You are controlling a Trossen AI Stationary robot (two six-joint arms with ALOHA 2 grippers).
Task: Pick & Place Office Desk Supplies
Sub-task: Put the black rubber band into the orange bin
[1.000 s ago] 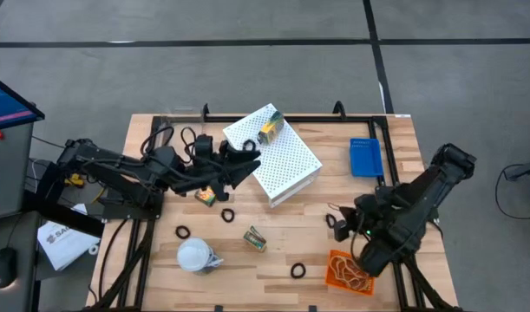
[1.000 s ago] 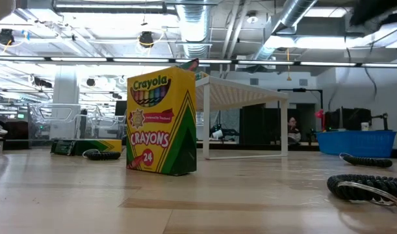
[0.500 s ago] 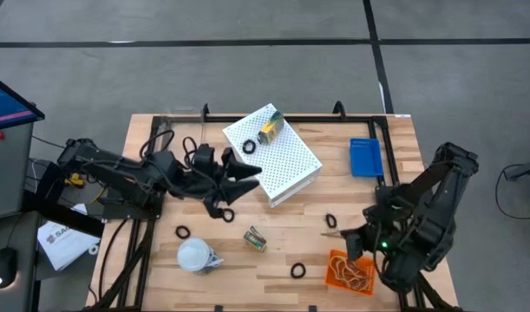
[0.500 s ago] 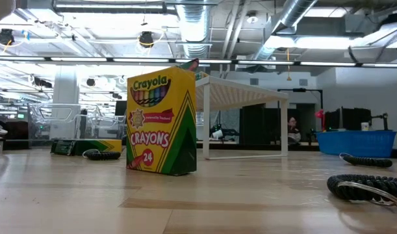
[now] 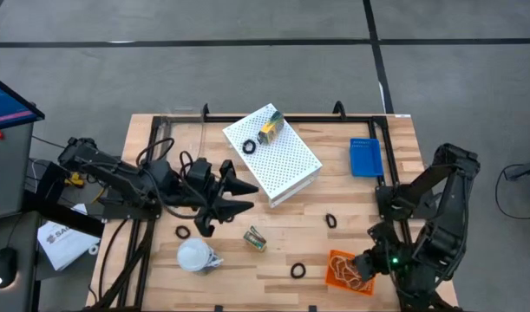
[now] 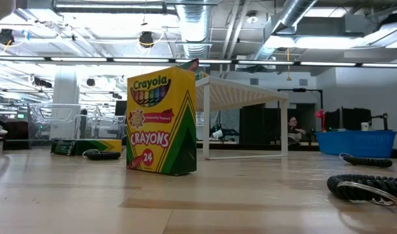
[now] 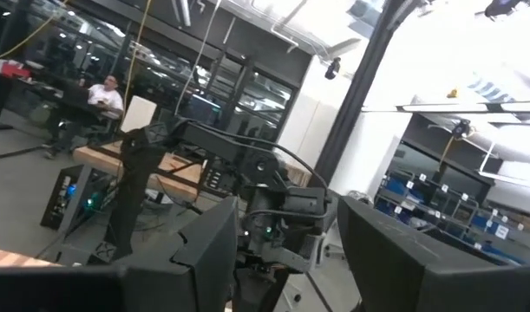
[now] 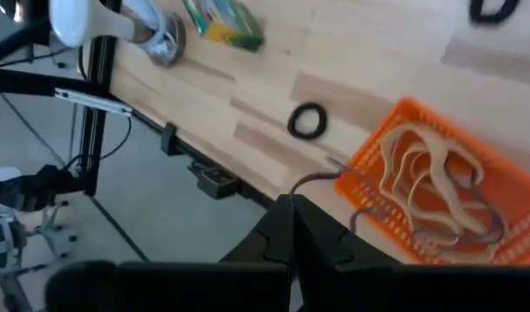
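Bright ceiling lights glare (wrist views blurred).

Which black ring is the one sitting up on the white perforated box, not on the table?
Find the big white perforated box at the table's back middle. On its top lie a crayon box and, beside it toward the left arm, one small black ring. It alone sits raised on the box; the other rings lie on the wood.

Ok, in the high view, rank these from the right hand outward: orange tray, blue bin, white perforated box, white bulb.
1. Orange tray, right beside the right hand, near edge.
2. Blue bin, far side, same right end.
3. White perforated box, table centre, far side.
4. White bulb, left near side.
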